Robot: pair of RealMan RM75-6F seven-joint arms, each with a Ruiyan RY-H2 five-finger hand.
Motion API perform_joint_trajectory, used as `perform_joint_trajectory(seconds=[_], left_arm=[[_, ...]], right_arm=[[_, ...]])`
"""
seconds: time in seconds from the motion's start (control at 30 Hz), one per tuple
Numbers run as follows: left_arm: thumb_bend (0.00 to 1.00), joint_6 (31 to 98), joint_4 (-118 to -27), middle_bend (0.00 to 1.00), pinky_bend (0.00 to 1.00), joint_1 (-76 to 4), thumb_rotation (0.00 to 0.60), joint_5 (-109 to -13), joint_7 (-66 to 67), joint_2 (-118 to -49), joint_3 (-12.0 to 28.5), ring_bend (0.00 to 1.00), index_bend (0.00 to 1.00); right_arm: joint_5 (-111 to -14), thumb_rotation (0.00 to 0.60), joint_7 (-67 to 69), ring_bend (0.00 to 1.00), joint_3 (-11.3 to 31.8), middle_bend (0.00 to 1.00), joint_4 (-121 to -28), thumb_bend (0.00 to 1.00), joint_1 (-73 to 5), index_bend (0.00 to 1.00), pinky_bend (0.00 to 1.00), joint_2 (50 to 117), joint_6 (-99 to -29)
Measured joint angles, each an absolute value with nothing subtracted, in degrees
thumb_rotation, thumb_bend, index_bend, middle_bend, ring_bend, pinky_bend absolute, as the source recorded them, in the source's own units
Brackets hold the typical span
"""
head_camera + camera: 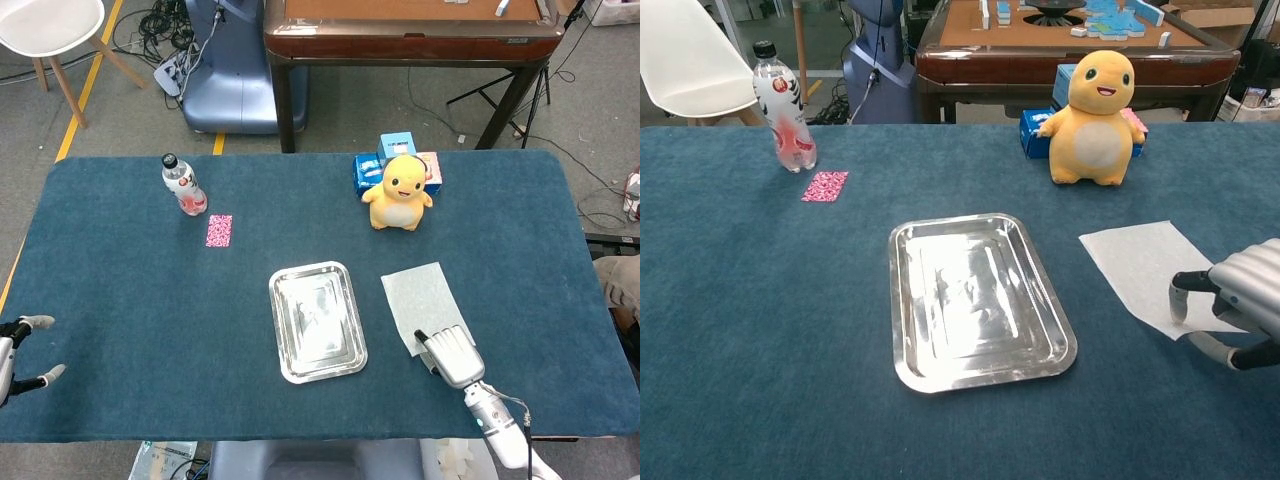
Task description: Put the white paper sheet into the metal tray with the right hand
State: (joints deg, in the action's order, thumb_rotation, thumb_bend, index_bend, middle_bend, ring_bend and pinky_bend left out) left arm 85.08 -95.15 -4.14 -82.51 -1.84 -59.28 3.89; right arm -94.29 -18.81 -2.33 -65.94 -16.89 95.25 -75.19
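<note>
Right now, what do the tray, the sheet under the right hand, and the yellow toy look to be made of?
Tray: apparently thin polished metal, with mirror-like glare and a rolled rim.
Sheet: thin matte white paper or tissue, its near edge raised; which one is unclear.
Yellow toy: looks like soft plush, with a fuzzy matte surface and rounded stuffed shape.

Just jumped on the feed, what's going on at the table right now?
The right robot hand is at the near edge of the paper sheet, fingers curled down onto it; whether it has a real grip is hard to tell. The sheet lies on the blue table with its near edge raised, just right of the metal tray, which has nothing in it. The left robot hand sits at the far left edge, holding nothing.
</note>
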Motion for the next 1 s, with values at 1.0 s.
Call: perform_joint_trajectory(seconds=[1.0], left_arm=[[0.09, 85.59, -95.39, 0.38, 0.57, -3.86, 0.600, -82.22, -2.40, -58.74, 4.16, 0.37, 0.35]], right_arm=[[-92.64, 0.600, -19.54, 1.00, 2.94, 1.00, -66.88, 0.41, -18.94, 0.58, 1.00, 97.03, -78.07]])
